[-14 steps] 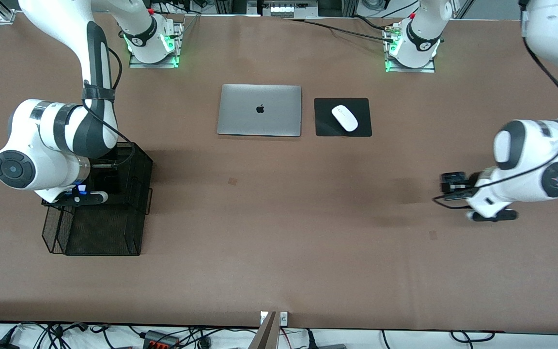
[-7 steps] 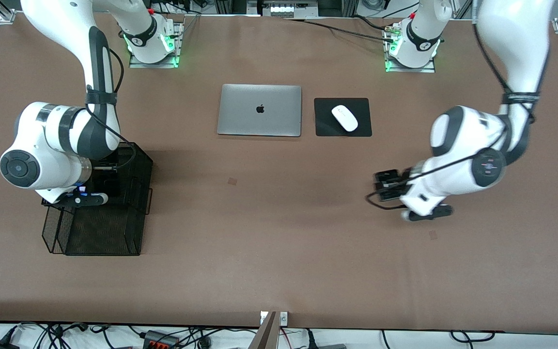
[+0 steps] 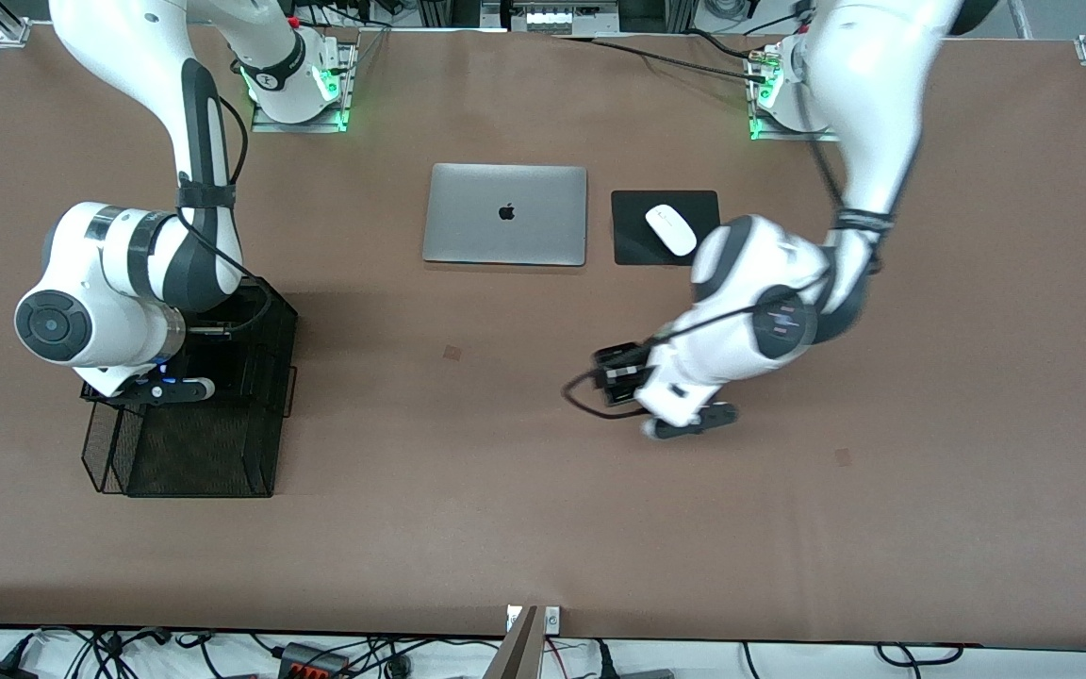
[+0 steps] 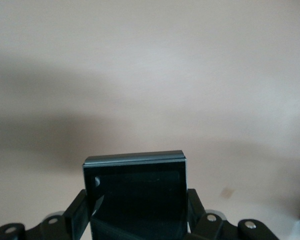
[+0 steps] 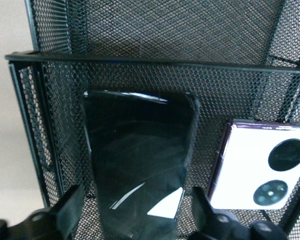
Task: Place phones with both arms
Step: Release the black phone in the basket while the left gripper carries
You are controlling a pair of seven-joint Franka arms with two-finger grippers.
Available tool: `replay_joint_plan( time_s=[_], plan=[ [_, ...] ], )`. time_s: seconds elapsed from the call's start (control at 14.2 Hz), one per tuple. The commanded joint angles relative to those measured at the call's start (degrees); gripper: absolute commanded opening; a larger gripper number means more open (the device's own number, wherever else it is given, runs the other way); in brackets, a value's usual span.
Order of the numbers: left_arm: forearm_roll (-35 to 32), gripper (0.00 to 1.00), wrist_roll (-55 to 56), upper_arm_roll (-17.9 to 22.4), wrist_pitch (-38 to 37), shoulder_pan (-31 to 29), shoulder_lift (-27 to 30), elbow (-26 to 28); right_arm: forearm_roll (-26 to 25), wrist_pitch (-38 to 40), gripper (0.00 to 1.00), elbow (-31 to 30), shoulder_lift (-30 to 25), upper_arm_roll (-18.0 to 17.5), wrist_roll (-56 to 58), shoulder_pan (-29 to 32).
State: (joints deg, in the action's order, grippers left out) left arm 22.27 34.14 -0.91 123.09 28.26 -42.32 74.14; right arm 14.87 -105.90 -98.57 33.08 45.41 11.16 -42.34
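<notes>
The left gripper point(image 4: 137, 225) is over the bare table point(image 3: 524, 490), nearer to the front camera than the laptop point(image 3: 505, 214), clamped on the small black flip phone point(image 4: 136, 197); the right gripper point(image 5: 132, 217) is in the mesh organizer point(image 5: 155, 80), fingers apart around the long black phone point(image 5: 137, 160); the lavender flip phone point(image 5: 260, 172) stands beside it.

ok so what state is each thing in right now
left pincer: shut on the small black phone, in the air over bare table
right pincer: open, over the mesh basket
long black phone: in the basket, released
lavender phone: in the basket beside the long black phone
laptop: closed
mouse: on its black pad
</notes>
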Motion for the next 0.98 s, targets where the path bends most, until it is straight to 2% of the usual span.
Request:
replay_joint_plan(
  time_s=[0.0, 0.14, 0.35, 0.56, 0.63, 0.77, 0.91],
  plan=[
    [7.50, 0.35, 0.49, 9.59, 4.60, 9.07, -6.89, -7.86, 1.13, -0.18, 1.00, 0.66, -0.73, 0.30, -0.17, -0.55],
    [8.93, 0.35, 0.49, 11.01, 7.77, 11.37, -9.18, -10.24, 1.04, 0.78, 1.00, 2.68, -1.08, 0.47, -0.09, -0.55],
    [11.04, 0.35, -0.56, 13.98, 14.27, 16.19, -11.12, -10.86, 1.04, 1.40, 1.00, 6.10, -2.05, 0.47, 0.00, -0.38],
    [10.96, 0.35, -9.16, 17.42, 14.64, 20.60, -14.89, -14.02, 1.57, 0.71, 1.00, 8.66, -1.88, 0.21, -0.17, -0.47],
    [10.95, 0.35, -10.92, 18.39, 14.64, 22.26, -16.12, -14.20, 3.40, 0.61, 1.00, 8.66, -1.70, 0.21, -0.17, -0.38],
    [12.09, 0.35, -11.21, 24.43, 14.73, 28.14, -18.76, -14.29, 5.35, -0.61, 1.00, 8.66, -1.35, 0.21, 0.00, -0.29],
    [17.96, 0.35, -11.20, 29.18, 14.64, 32.10, -20.43, -14.29, 5.35, -1.23, 1.00, 8.66, -0.91, 0.12, 0.00, -0.29]
  ],
)
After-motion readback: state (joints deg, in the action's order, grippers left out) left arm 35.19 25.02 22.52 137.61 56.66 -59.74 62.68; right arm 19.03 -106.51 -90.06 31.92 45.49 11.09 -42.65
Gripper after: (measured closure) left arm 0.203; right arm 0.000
